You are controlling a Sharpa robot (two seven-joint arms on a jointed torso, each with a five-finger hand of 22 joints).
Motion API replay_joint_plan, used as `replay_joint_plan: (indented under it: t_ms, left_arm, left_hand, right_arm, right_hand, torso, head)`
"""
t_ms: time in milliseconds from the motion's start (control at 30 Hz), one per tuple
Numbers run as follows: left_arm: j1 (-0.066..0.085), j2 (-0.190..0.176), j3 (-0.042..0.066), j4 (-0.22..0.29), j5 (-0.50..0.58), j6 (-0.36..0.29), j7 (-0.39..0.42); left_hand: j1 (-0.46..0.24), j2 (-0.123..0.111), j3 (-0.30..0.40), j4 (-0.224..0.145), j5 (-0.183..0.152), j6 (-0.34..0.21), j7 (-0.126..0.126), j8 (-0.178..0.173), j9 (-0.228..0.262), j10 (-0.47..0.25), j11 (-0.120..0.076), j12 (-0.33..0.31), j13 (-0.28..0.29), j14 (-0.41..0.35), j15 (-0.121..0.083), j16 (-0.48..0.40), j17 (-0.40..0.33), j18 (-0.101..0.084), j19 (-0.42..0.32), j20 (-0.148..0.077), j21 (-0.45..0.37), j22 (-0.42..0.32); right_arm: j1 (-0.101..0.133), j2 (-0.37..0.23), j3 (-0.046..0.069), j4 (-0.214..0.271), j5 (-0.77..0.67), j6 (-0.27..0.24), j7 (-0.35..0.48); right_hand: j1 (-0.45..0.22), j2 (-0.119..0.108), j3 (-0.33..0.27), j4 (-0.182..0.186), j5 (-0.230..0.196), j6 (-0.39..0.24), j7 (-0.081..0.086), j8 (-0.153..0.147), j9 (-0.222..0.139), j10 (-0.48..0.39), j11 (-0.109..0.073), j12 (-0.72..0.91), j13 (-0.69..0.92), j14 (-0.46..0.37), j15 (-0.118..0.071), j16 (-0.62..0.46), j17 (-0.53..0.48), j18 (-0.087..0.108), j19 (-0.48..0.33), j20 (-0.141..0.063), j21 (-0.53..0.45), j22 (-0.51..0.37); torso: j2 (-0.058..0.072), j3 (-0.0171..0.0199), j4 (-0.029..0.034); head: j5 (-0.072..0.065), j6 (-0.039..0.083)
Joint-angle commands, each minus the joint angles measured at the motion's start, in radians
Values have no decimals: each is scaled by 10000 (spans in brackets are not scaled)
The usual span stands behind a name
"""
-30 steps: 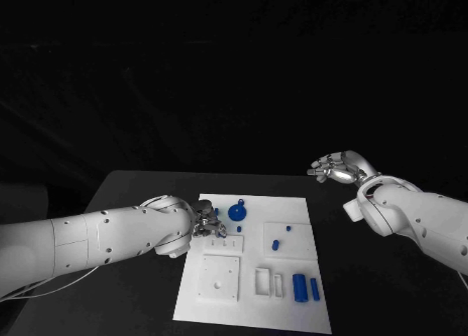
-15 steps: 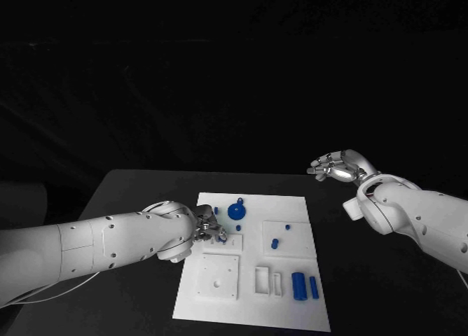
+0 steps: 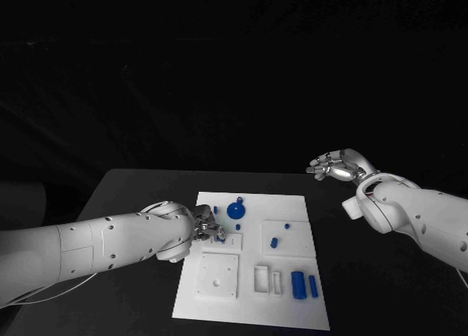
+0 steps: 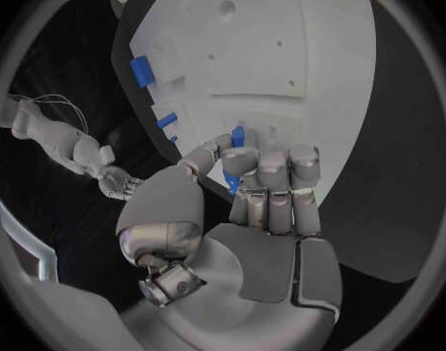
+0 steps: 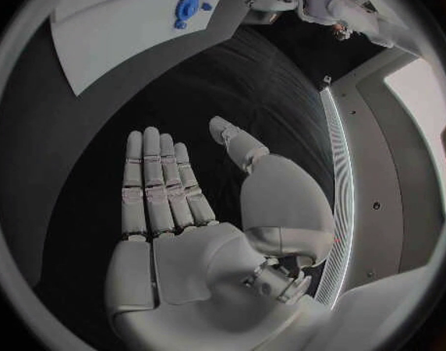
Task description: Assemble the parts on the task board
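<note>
The left hand (image 3: 206,229) pinches a small blue part (image 4: 237,138) in its fingers, over the task board (image 3: 295,207) at its 10 o'clock side. The right hand (image 3: 338,168) hangs off the board's 2 o'clock corner above the tabletop (image 3: 143,189), fingers straight, apart, holding nothing.

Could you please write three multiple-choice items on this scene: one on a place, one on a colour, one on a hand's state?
1. Where is the left hand?
A. Over the task board
B. Off the table

2. What colour is the round part?
A. Red
B. Blue

3. How is the right hand?
A. Gripping a part
B. Holding nothing, fingers straight

Answers: 1 A, the head view shows it at the board's left side. 2 B, it reads blue against the white board. 3 B, the right wrist view shows a bare palm above the dark table.
</note>
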Motion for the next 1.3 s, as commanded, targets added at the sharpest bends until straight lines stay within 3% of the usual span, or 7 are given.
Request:
replay_joint_plan:
  t_ms: [33, 1300]
  left_arm:
    - [-9, 24, 4, -1, -91, 0, 85]
    - [-155, 186, 6, -149, -267, 295, 111]
  left_hand:
    - [37, 87, 560, -504, 42, 998, -856, 50, 15, -323, -222, 44, -17, 552, -607, 66, -11, 233, -43, -1061, 40, 198]
    - [-50, 51, 637, -496, -26, 1022, -858, 36, 70, -336, -224, 94, -54, 540, -606, 92, -45, 256, -60, -1055, 85, 182]
  right_arm:
    - [3, -6, 5, 33, 17, 159, 87]
    - [2, 5, 5, 72, 6, 201, 48]
  right_hand:
    - [67, 43, -72, -9, 43, -54, -7, 44, -12, 77, -5, -52, -22, 35, 67, -48, -17, 6, 10, 68, -45, -15]
    - [86, 48, -93, -11, 68, -55, -5, 46, -38, 135, -3, -114, -155, 40, 85, -101, -35, 27, -13, 97, -88, -19]
  torso:
    - [-1, -4, 2]
    - [-4, 10, 4]
  head:
    - [-1, 11]
    - [-36, -55]
